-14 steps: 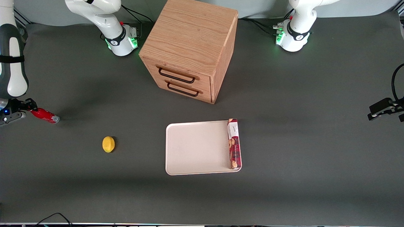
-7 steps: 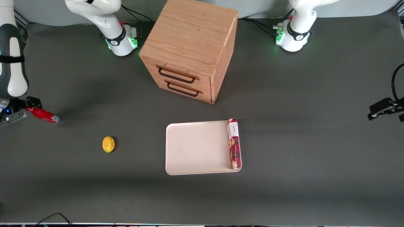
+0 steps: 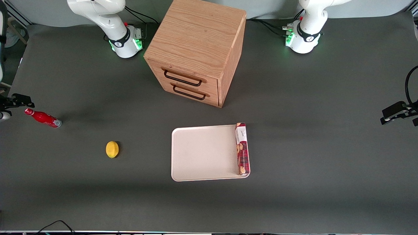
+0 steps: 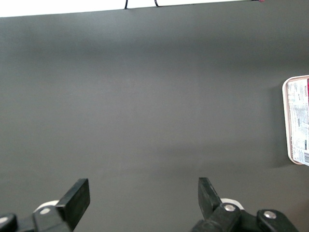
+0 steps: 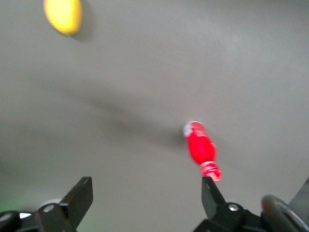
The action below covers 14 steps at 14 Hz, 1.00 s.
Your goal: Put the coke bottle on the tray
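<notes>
Since a moment ago the working arm has pulled up and away from the coke bottle (image 3: 42,118), so the bottle now lies alone on the dark surface (image 3: 310,130) at the working arm's end, cap pointing toward the table's edge. Its pincer (image 3: 13,101) hangs just past the cap, higher and clear of it, touching nothing. From the wrist camera the two fingertips (image 5: 83,193) stand wide apart with only bare mat between them, and the bottle (image 5: 201,150) sits off to one side of that gap, not inside it. My guess is the arm has let go of the bottle and is withdrawing, leaving it there; a bottle lying on its side rolls easily and wants the fingers squarely across its body. A lemon (image 3: 112,149) rests nearer the front camera, between the bottle and the tray (image 3: 202,153). That tray is well apart, toward the middle, with a biscuit box (image 3: 242,148) along one rim and plenty of open floor left for the bottle. A wooden cabinet (image 3: 196,49) stands farther from the camera than the tray.
</notes>
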### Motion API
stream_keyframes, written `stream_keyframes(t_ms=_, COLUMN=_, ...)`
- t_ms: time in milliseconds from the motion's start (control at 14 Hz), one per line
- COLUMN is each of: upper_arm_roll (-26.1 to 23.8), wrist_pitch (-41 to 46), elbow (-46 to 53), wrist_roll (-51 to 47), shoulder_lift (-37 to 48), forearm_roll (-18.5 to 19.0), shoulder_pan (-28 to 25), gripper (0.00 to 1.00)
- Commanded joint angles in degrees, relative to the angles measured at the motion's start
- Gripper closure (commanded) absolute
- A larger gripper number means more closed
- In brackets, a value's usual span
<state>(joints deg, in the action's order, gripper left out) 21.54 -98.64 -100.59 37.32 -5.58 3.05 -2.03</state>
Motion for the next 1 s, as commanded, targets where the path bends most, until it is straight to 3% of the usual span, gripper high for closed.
stream_keyframes(t_ms=0, upper_arm_roll=-11.2, wrist_pitch=6.9, elbow=-0.5, wrist_roll=-16.1, shoulder_lift=10.4, forearm_roll=-0.5, shoulder_pan=0.7, gripper=0.00)
stream_keyframes(t_ms=286, upper_arm_roll=-25.5, wrist_pitch=14.0, elbow=1.6, wrist_roll=-42.2, shoulder_lift=16.4, forearm_roll=-2.1, shoulder_pan=0.7, gripper=0.00)
stream_keyframes(t_ms=429, upper_arm_roll=-28.6, wrist_pitch=14.4, elbow=1.5, wrist_roll=-48.4, shoulder_lift=18.4, forearm_roll=-4.2, shoulder_pan=0.7, gripper=0.00)
stream_keyframes(t_ms=786, upper_arm_roll=-27.0, wrist_pitch=14.8, elbow=0.8, wrist_roll=-43.9, shoulder_lift=18.8, forearm_roll=-3.3, shoulder_pan=1.2, gripper=0.00)
stream_keyframes(t_ms=929, upper_arm_roll=-19.7, wrist_pitch=14.4, elbow=-1.4, wrist_roll=-30.4, shoulder_lift=18.5, forearm_roll=0.2, shoulder_pan=1.2, gripper=0.00)
